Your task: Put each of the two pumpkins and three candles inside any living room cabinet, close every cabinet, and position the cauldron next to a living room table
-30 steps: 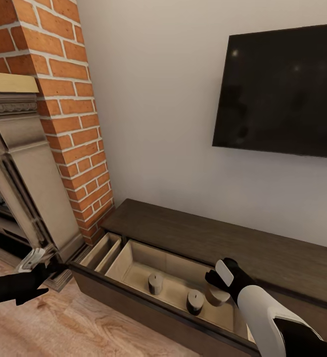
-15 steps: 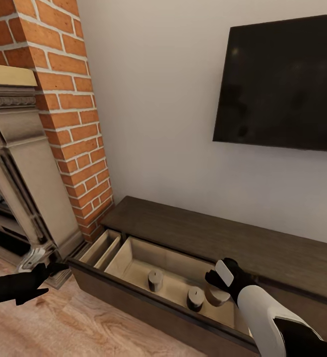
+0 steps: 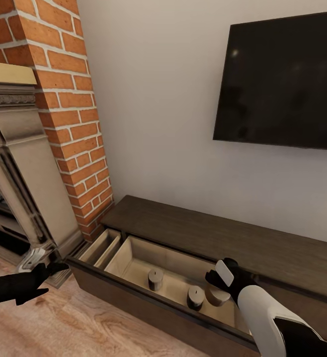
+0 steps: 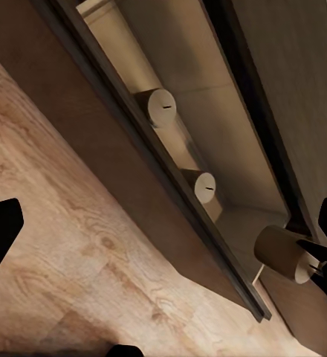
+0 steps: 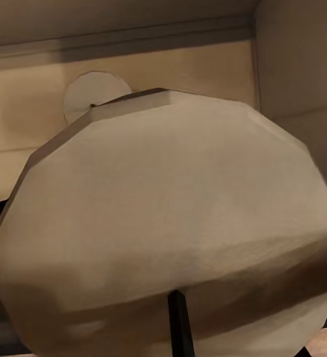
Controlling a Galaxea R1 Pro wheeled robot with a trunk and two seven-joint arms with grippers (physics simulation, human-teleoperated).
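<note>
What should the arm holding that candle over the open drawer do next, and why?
Probably lower a little and open the right gripper: the third candle it holds on its side already hangs over the pulled-out drawer of the cabinet, beside two candles standing on the drawer floor.

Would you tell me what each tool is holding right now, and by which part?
The right tool holds the third candle by its side, over the open cabinet drawer. The left tool holds nothing.
</note>
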